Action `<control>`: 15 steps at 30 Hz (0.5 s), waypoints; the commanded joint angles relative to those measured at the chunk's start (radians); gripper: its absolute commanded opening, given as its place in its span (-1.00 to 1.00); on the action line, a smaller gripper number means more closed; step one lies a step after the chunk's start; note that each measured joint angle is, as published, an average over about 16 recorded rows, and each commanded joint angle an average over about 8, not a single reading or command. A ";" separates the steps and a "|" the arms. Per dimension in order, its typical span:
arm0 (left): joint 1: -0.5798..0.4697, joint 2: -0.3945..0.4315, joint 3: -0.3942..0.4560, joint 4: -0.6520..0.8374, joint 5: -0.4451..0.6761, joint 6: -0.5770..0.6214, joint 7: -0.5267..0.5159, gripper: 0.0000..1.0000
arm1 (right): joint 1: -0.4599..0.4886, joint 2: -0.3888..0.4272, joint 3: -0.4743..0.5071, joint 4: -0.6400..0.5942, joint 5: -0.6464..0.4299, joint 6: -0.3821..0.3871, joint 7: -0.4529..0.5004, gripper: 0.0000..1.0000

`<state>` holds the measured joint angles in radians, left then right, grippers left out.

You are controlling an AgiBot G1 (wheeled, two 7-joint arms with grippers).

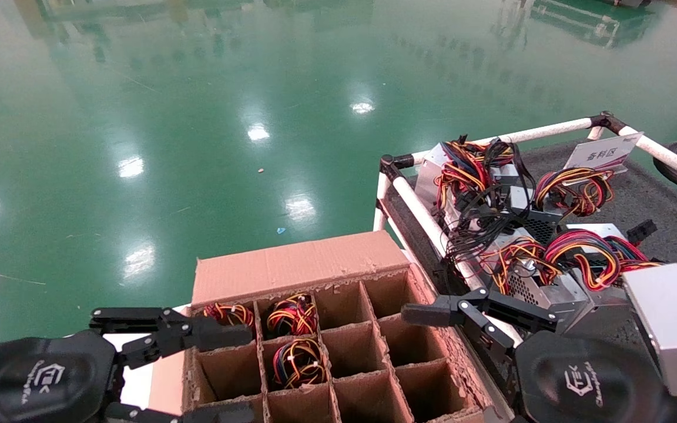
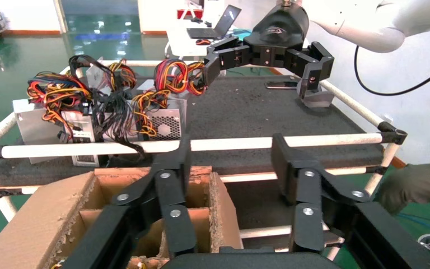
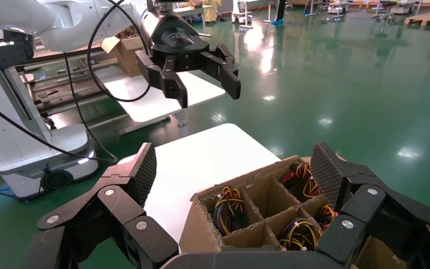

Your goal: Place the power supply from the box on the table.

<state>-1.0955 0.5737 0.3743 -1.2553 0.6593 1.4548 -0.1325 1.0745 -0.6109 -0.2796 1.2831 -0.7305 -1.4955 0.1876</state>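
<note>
The box (image 1: 303, 264) stands low in the middle, its grid cells open upward. Looped wire bundles of a power supply (image 1: 298, 362) and two others (image 1: 291, 315) (image 1: 230, 314) show in its left cells; the metal cases are hidden. My left gripper (image 1: 238, 373) hangs open at the box's left edge, holding nothing (image 2: 229, 168). Open and empty as well, my right gripper (image 1: 438, 364) sits at the box's right edge beside the table (image 1: 656, 200). In the right wrist view it (image 3: 235, 168) looks down on the box (image 3: 201, 235) and bundles (image 3: 227, 204).
A heap of power supplies (image 1: 491, 194) with tangled wires fills the table's left end behind a white rail (image 1: 426, 217). A small white sign (image 1: 603, 154) stands at the back. Bare felt (image 2: 246, 112) lies to their right. A white surface (image 3: 201, 157) adjoins the box.
</note>
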 commanded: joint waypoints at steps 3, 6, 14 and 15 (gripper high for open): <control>0.000 0.000 0.000 0.000 0.000 0.000 0.000 -1.00 | 0.000 0.000 0.000 0.000 0.000 0.000 0.000 1.00; 0.000 0.000 0.000 0.000 0.000 0.000 0.000 -1.00 | 0.000 0.000 0.000 0.000 0.000 0.000 0.000 1.00; 0.000 0.000 0.000 0.000 0.000 0.000 0.000 -1.00 | 0.000 0.000 0.000 0.000 0.000 0.000 0.000 1.00; 0.000 0.000 0.000 0.000 0.000 0.000 0.000 -1.00 | 0.000 0.000 0.000 0.000 0.000 0.000 0.000 1.00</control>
<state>-1.0955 0.5737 0.3743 -1.2553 0.6593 1.4548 -0.1325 1.0745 -0.6109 -0.2796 1.2831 -0.7306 -1.4955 0.1876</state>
